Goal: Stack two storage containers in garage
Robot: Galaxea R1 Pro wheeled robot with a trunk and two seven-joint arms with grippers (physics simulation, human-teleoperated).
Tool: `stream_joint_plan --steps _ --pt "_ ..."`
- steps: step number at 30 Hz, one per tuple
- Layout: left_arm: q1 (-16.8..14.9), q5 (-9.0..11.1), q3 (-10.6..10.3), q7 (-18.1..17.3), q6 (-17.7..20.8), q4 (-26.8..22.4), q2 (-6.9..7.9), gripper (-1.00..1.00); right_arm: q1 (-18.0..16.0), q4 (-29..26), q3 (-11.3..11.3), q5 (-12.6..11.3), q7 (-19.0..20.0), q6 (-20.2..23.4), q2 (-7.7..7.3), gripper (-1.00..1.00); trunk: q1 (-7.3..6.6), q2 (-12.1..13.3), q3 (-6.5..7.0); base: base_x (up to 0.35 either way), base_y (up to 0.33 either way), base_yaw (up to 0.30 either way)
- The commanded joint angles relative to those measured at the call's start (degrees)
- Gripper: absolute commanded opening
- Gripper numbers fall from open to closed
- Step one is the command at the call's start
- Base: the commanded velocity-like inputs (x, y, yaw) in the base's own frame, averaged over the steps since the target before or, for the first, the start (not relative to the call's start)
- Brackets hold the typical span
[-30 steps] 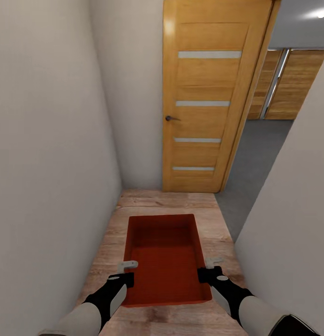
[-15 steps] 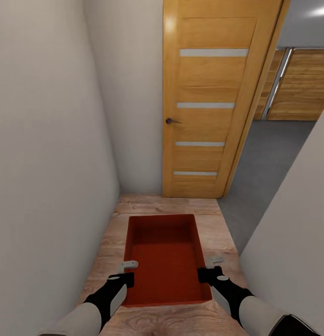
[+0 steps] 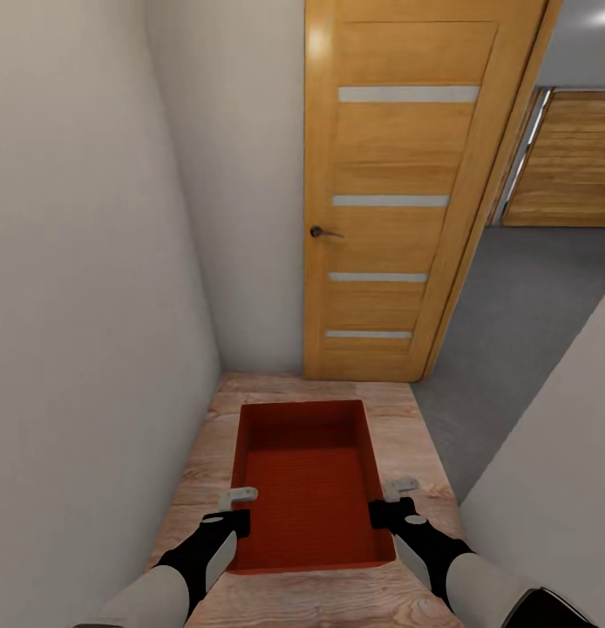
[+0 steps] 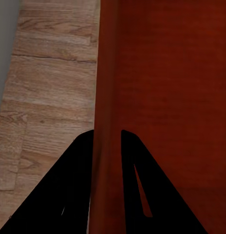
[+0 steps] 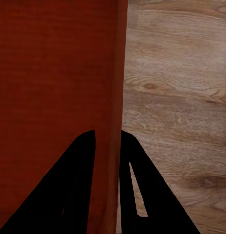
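Observation:
One orange-red storage container [image 3: 307, 488] is held level in front of me over a light wood-plank floor [image 3: 398, 436]. My left gripper [image 3: 235, 513] is shut on its left wall and my right gripper [image 3: 383, 506] on its right wall. Through the left wrist camera, the gripper [image 4: 107, 139] has one dark finger on each side of the container's wall [image 4: 105, 87]. My right gripper [image 5: 108, 136] pinches the opposite wall [image 5: 120, 73] the same way in the right wrist view. The container is empty.
I am in a narrow passage between a pale wall [image 3: 84, 305] on the left and another [image 3: 555, 488] on the right. A wooden door [image 3: 390, 201] stands ahead. Right of it, an opening leads onto a grey floor [image 3: 512, 323] with wood-panelled doors [image 3: 568, 161] beyond.
The whole view has moved forward: the door and the grey floor look nearer and larger. The container and both grippers keep the same place in the picture.

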Motion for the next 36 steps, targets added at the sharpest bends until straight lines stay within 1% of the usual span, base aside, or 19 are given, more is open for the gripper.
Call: stream_joint_plan --steps 1,17,27,36 --pt "0.00 -1.31 -0.35 0.60 0.41 -0.34 0.57 -1.00 -0.08 0.95 -0.66 -0.78 -0.60 -0.30 -0.05 -1.00 0.04 -0.04 -0.05 0.323 0.000 0.000" --pt "0.00 -1.38 -0.35 0.60 0.41 -0.34 0.57 -1.00 -0.08 0.95 -0.65 -0.78 -0.61 -0.30 0.01 -1.00 0.04 -0.04 -0.05 0.323 0.000 -0.011" --pt "0.00 -1.40 -0.35 0.59 0.39 -0.53 0.57 -1.00 -0.08 0.95 -0.65 -0.78 -0.60 -0.30 0.01 -1.00 0.04 -0.04 -0.05 0.291 0.000 -0.252" --pt "0.00 -1.42 -0.35 0.60 0.32 -0.60 0.57 -1.00 -0.08 0.95 -0.67 -0.78 -0.60 -0.24 0.00 -1.00 0.04 -0.04 -0.05 0.034 0.000 -0.256"
